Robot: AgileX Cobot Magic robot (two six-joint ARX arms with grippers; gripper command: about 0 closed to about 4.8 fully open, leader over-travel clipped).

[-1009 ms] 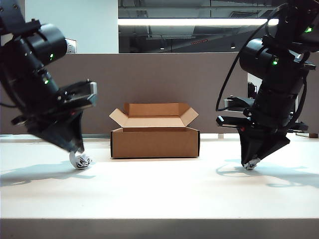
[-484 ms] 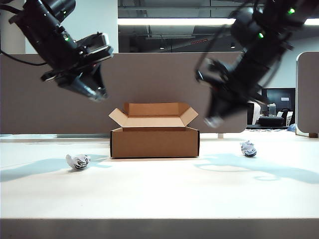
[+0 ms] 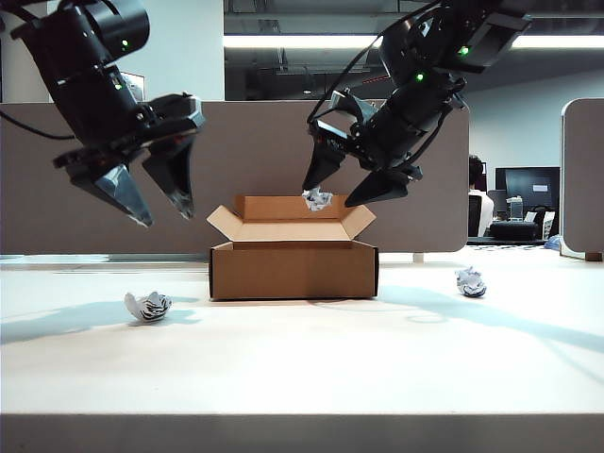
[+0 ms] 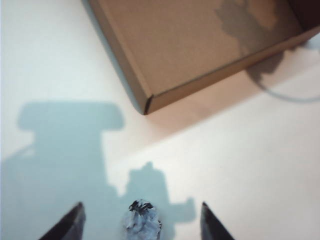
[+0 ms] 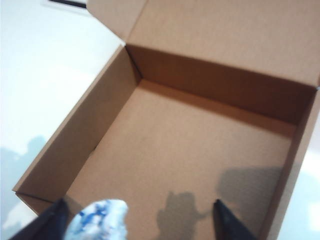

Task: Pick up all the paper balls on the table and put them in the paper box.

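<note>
Changes, placed against low brown cardboard paper box (image 3: 293, 268):

- Left pincer (image 3: 159, 196): was down at desk left of box, closed over crumpled white printed paper ball (image 3: 148, 306); now raised above and left of box, jaws spread, empty. Ball left lying on desk, left of box.
- Right pincer (image 3: 351, 183): was low at desk right of box; now up over box opening, jaws apart.
- Small white paper wad (image 3: 317, 199): now in air just above box opening, between right pincer's jaws, not gripped.
- Second crumpled ball (image 3: 470, 281): now uncovered on desk right of box.

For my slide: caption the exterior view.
Open right gripper drops a paper ball over the paper box; open left gripper hovers.
</note>
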